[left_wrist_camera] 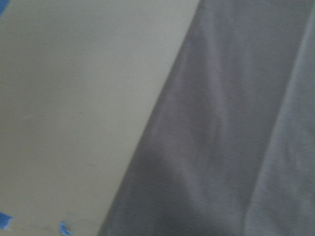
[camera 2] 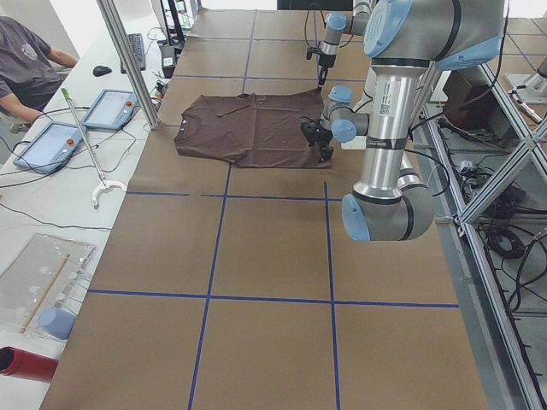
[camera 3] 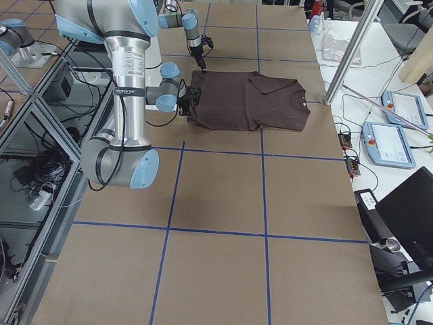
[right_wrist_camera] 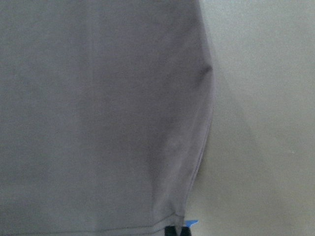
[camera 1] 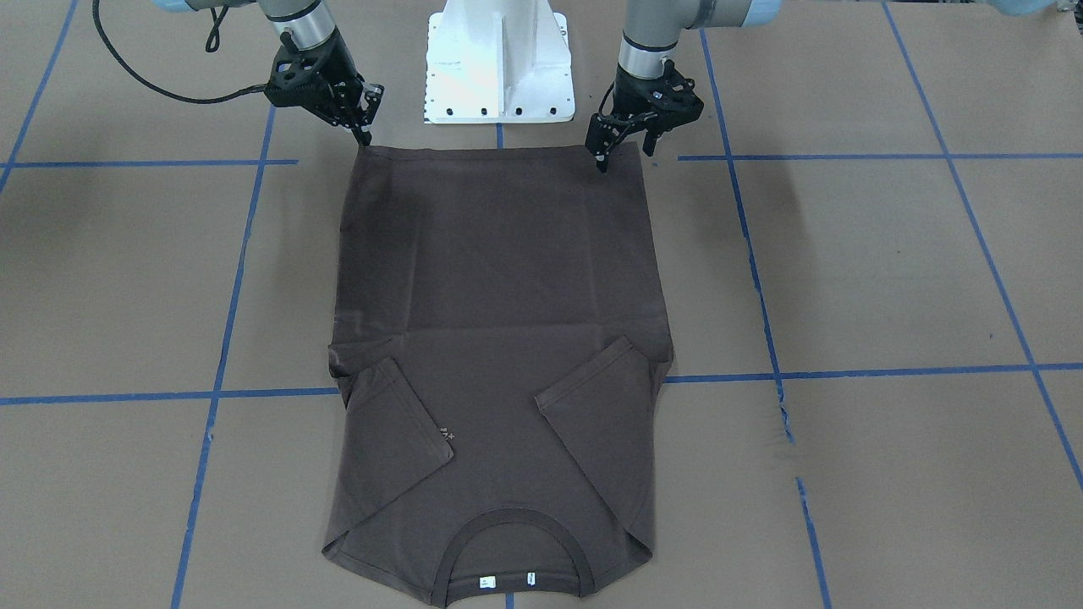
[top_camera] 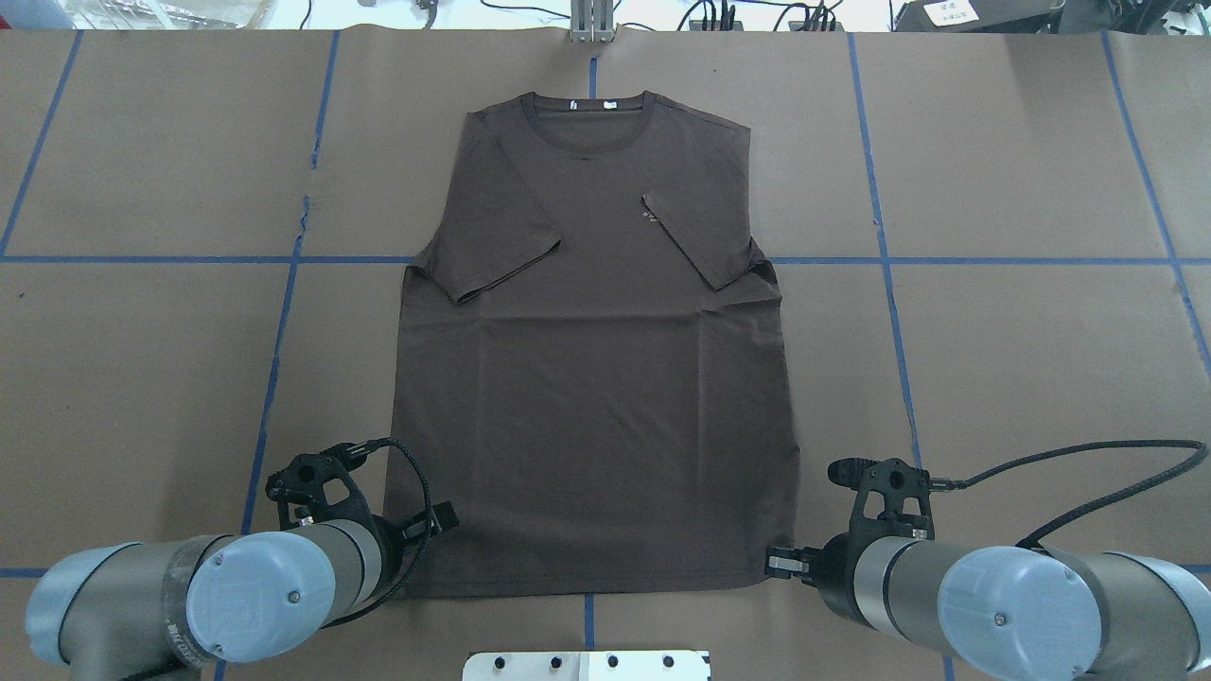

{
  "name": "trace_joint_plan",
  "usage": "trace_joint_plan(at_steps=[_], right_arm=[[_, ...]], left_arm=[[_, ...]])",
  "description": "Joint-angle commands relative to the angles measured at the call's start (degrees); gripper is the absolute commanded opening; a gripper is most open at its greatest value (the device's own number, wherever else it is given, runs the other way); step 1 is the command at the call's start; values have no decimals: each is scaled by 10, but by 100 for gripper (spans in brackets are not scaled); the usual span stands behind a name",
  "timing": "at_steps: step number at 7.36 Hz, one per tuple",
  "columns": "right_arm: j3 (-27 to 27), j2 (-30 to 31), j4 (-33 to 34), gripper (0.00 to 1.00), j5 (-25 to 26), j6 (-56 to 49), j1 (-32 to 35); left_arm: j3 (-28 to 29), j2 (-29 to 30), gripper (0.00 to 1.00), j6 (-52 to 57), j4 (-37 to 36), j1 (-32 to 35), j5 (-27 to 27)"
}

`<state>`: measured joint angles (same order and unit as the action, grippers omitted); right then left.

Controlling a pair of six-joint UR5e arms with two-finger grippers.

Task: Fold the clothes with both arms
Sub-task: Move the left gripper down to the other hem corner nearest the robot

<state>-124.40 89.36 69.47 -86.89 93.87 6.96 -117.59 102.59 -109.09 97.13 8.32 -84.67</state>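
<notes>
The dark brown T-shirt [camera 1: 499, 279] lies flat on the brown table, collar away from the robot and hem toward it, with both short sleeves folded in over the chest [top_camera: 596, 378]. My left gripper [camera 1: 626, 156] is open and low at the hem's left corner, one fingertip [camera 1: 601, 162] touching the cloth. My right gripper [camera 1: 364, 135] is at the hem's other corner and is closed, pinching the corner [top_camera: 781, 560]. The left wrist view shows the shirt's side edge [left_wrist_camera: 236, 123]. The right wrist view shows the hem corner [right_wrist_camera: 98, 113].
The white pedestal base [camera 1: 499, 68] stands just behind the hem, between the arms. Blue tape lines [camera 1: 220, 355] grid the brown table. A seated operator [camera 2: 26, 60] and control tablets [camera 2: 51, 141] are beyond the table's far edge.
</notes>
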Motion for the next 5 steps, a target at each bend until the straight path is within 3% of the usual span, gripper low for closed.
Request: trace_joint_plan(at_steps=[1, 4, 5], right_arm=[[0, 0, 0, 0, 0, 0, 1], [0, 0, 0, 0, -1, 0, 1], [0, 0, 0, 0, -1, 0, 1]], left_arm=[[-2, -1, 97, -6, -29, -22, -1], [-4, -2, 93, -18, -39, -37, -1], [-4, -1, 83, -23, -40, -37, 0]])
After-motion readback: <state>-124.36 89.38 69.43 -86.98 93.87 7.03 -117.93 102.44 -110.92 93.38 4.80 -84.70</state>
